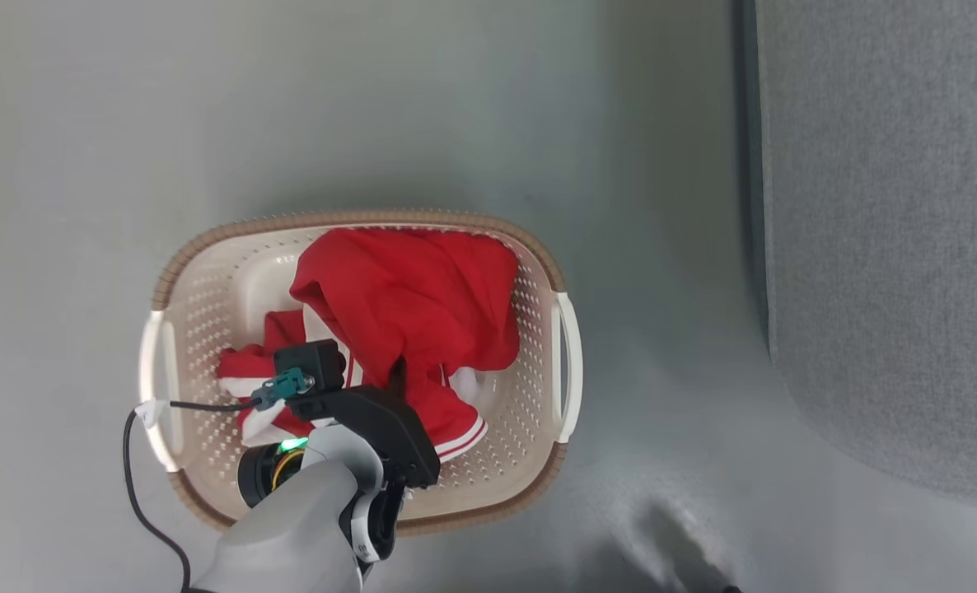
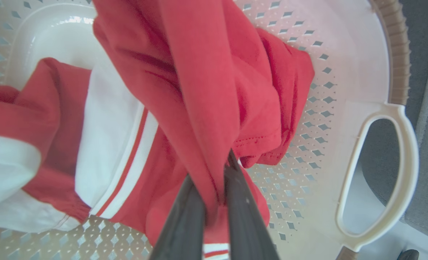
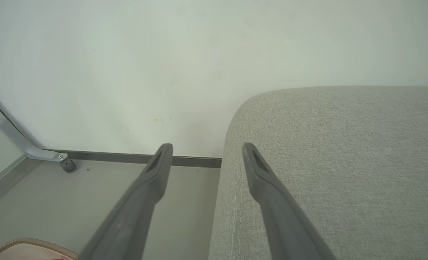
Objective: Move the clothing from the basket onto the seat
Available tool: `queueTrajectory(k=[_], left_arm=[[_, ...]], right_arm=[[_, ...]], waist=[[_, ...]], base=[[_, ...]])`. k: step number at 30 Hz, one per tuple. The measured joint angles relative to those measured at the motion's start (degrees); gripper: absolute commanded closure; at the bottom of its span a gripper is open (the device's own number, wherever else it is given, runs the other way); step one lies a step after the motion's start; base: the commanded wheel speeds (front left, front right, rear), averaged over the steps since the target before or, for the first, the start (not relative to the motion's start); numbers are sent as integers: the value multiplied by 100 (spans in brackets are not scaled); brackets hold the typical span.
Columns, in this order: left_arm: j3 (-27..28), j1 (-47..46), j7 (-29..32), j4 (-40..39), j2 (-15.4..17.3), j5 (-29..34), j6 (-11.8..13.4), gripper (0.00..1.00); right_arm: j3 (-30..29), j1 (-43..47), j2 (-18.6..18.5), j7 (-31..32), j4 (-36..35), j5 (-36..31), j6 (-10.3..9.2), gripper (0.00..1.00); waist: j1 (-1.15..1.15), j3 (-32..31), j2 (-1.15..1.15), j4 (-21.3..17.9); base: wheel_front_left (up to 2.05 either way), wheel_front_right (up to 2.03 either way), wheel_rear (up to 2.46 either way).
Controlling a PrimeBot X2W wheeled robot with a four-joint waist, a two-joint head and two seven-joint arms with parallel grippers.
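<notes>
Left wrist view: the left gripper (image 2: 212, 168) is clenched on a fold of the clothing (image 2: 206, 72), with red fabric pinched between its two dark fingers. The clothing lies inside the basket (image 1: 357, 219), bunched toward the side nearer the seat (image 1: 892, 231). The basket stands on the floor, apart from the seat. The right gripper (image 3: 206, 147) has its fingers spread with nothing between them, and it points along the seat's edge.

Handling assessment: the fabric is judged light, soft and limp. It will drape and trail when lifted, and the white-trimmed portions (lying loose below the held fold) may drag over the rim. A thick gathered fold, as now taken, is the sound place to hold; a single thin edge would risk slipping.
</notes>
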Motion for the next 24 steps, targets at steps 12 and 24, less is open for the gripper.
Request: queueTrajectory(k=[12,24], left_arm=[[388,364,0,-55,-16,282,0,100],[1112,815,0,42,-52,1070,0,100]], right_arm=[[461,92,185,1,487,-112,0,0],[940,221,564,1,1099,-388,0,0]], waist=[[0,-838,0,304],[-1,-1946,-1,588]], base=[[0,0,0],[0,0,0]])
